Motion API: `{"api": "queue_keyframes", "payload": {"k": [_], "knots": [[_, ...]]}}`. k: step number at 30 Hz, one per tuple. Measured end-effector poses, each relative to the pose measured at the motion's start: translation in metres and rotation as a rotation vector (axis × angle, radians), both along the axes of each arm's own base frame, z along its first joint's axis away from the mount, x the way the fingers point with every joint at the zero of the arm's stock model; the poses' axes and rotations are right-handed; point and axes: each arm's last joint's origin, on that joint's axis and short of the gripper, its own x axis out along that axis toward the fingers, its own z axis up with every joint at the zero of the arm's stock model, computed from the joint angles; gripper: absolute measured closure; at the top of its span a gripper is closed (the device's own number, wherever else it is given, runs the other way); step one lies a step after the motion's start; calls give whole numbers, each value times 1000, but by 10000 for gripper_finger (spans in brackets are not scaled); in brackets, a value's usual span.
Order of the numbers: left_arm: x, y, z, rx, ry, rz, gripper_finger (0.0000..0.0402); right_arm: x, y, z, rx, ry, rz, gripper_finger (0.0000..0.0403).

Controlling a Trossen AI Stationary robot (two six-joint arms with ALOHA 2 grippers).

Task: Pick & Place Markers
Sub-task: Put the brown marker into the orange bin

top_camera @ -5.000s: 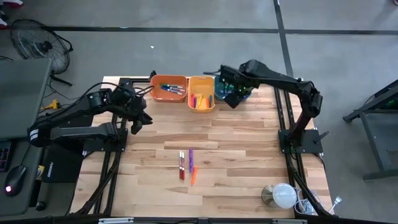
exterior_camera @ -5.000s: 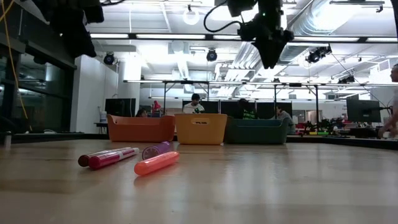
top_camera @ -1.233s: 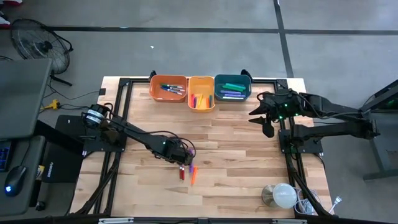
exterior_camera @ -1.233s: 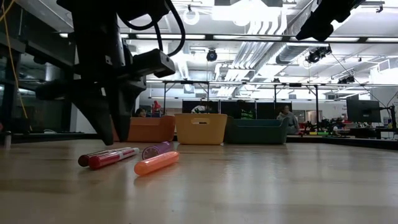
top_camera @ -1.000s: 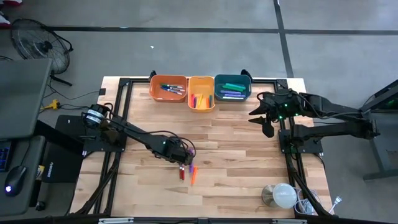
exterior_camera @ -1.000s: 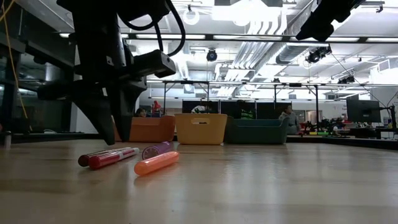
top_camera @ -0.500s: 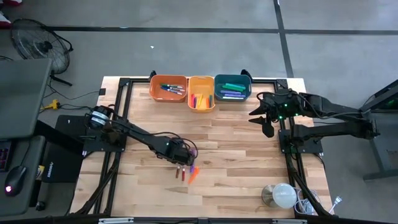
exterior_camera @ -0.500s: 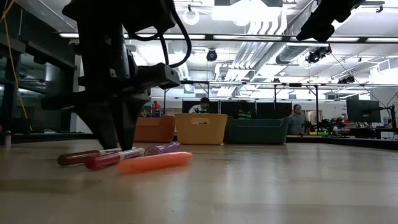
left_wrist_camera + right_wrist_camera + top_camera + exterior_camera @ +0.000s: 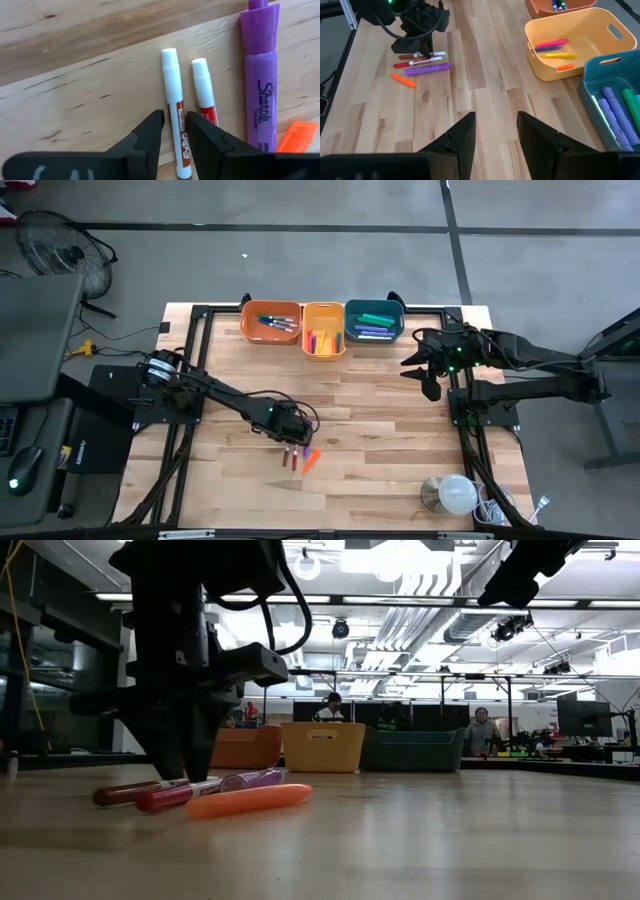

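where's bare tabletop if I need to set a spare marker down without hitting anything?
Free: the wide strip between the three bins and the loose markers, and the planks right of the markers toward the right gripper. The front-left corner looks bare too. Crowded: around the left gripper over the markers, and the front-right corner by the white round object.

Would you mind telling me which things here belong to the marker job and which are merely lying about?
Job:
- four loose markers
- left gripper, closed on the brown-banded marker
- orange bin, yellow bin, teal bin
- right gripper, waiting, jaws apart

Lying about:
- fan
- white round lamp
- computer mouse
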Motion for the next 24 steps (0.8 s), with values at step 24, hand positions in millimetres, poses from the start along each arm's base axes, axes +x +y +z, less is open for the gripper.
{"api": "queue_keyframes", "payload": {"k": [24], "knots": [[-1, 0, -1, 16, 5, -91, 386, 0, -1, 0, -15, 3, -19, 269]]}}
